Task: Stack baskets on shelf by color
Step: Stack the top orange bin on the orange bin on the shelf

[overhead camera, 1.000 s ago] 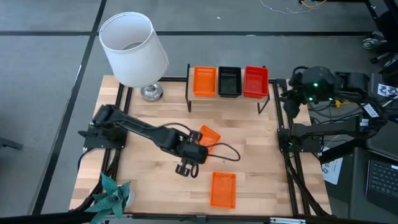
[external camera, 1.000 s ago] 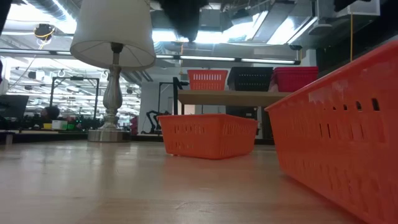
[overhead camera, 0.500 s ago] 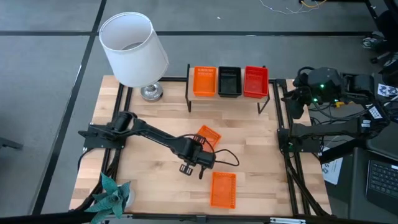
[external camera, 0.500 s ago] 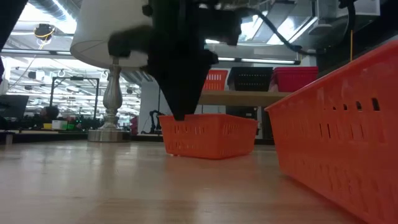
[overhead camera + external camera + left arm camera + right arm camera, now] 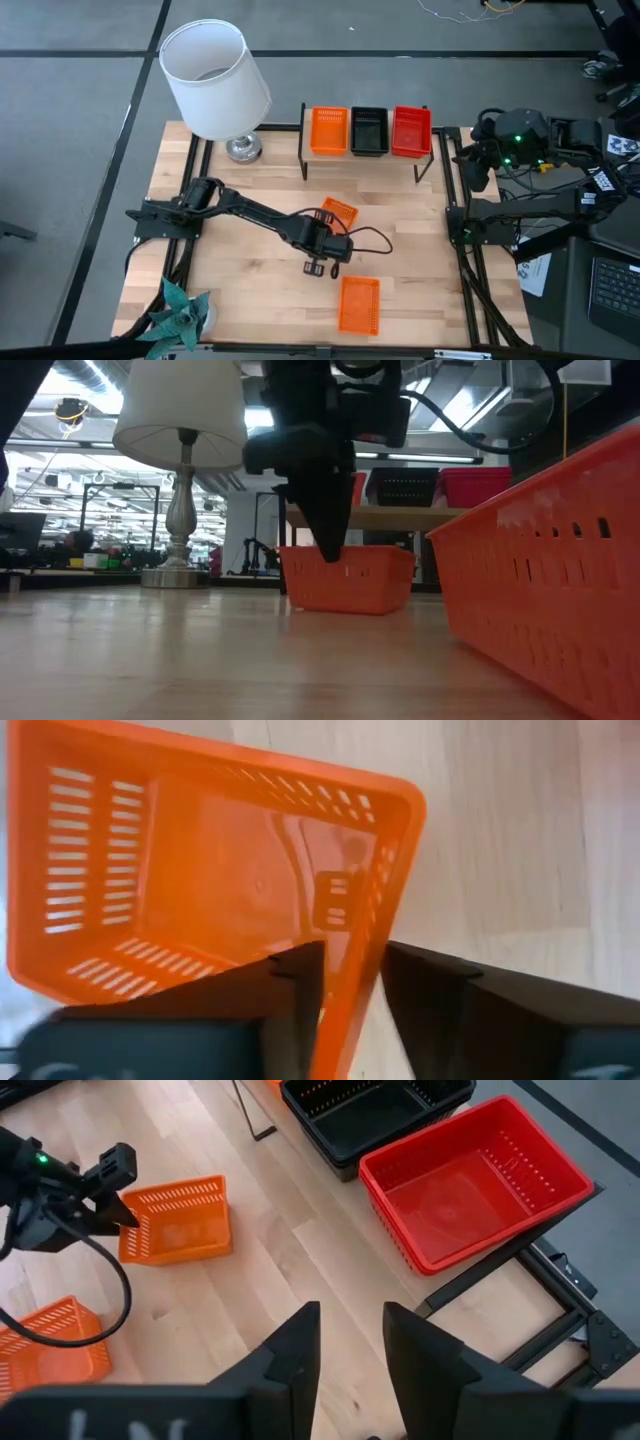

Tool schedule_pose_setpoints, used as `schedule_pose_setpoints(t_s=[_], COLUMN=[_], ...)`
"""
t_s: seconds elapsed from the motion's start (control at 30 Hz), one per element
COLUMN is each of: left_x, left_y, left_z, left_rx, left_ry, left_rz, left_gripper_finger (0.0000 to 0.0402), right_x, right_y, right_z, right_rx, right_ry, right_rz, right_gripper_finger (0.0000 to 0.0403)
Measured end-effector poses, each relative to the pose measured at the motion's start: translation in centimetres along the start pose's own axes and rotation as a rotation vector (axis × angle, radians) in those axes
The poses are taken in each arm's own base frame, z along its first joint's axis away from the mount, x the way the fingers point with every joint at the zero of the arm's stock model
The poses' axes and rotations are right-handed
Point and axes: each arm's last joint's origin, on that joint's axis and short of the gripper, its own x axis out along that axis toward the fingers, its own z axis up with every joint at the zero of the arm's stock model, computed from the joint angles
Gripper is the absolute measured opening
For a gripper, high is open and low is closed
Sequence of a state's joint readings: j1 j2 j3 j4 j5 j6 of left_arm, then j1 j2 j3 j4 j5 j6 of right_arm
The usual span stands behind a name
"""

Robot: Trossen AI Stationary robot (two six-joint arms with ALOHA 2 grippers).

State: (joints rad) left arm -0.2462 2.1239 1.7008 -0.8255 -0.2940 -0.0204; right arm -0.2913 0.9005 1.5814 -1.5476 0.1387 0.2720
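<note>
My left gripper (image 5: 325,232) stands at mid-table over an orange basket (image 5: 343,213), its fingers pointing down, and is shut on the basket's wall. A second orange basket (image 5: 360,303) lies near the table's near edge and fills the right of the low view (image 5: 550,560). The shelf (image 5: 380,517) stands at the far edge, carrying an orange basket (image 5: 329,130), a black basket (image 5: 368,130) and a red basket (image 5: 411,130) side by side. My right arm (image 5: 515,140) waits beyond the table's right edge, with its gripper (image 5: 352,1315) narrowly open. My left gripper (image 5: 352,955) has the orange basket's near-left wall (image 5: 372,935) between its two fingers, one finger (image 5: 300,980) inside the basket and the other outside. The fingers come from above, pointing down (image 5: 330,550). The basket's bottom (image 5: 350,608) sits on the table.
A white-shaded lamp (image 5: 215,80) stands at the far left corner on a metal base (image 5: 243,148). A green paper plant (image 5: 175,310) is at the near left corner. A black cable (image 5: 365,245) loops from the left arm over the table between the two orange baskets.
My left gripper came down from above and moved toward the table's right, onto the near-left wall of the mid-table orange basket. That basket slid a little toward the right along the table.
</note>
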Motion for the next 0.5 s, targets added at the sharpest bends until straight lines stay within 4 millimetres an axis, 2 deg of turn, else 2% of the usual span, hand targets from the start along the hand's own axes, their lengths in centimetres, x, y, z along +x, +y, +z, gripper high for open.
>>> schedule_pose_setpoints(t_s=[0.13, 0.3, 0.4, 0.5], left_x=[0.0, -0.9, -3.2, -6.8], left_y=[-0.2, -0.5, -0.4, -0.2], left_z=[-0.1, -0.5, -0.6, -0.3], left_rx=[-0.017, -0.042, -0.074, -0.113], left_ry=[0.01, 0.045, 0.077, 0.052], left_rz=[-0.063, -0.087, -0.08, -0.062], left_gripper_finger=[0.0016, 0.0004, 0.0003, 0.0002], right_x=[0.0, 0.0, 0.0, 0.0], right_y=[0.0, 0.0, 0.0, 0.0], right_z=[0.0, 0.0, 0.0, -0.1], right_rx=[-0.013, -0.015, -0.015, -0.017], right_ry=[0.0, 0.0, 0.0, 0.005], right_rz=[0.0, 0.0, 0.0, -0.002], right_gripper_finger=[0.011, 0.011, 0.011, 0.011])
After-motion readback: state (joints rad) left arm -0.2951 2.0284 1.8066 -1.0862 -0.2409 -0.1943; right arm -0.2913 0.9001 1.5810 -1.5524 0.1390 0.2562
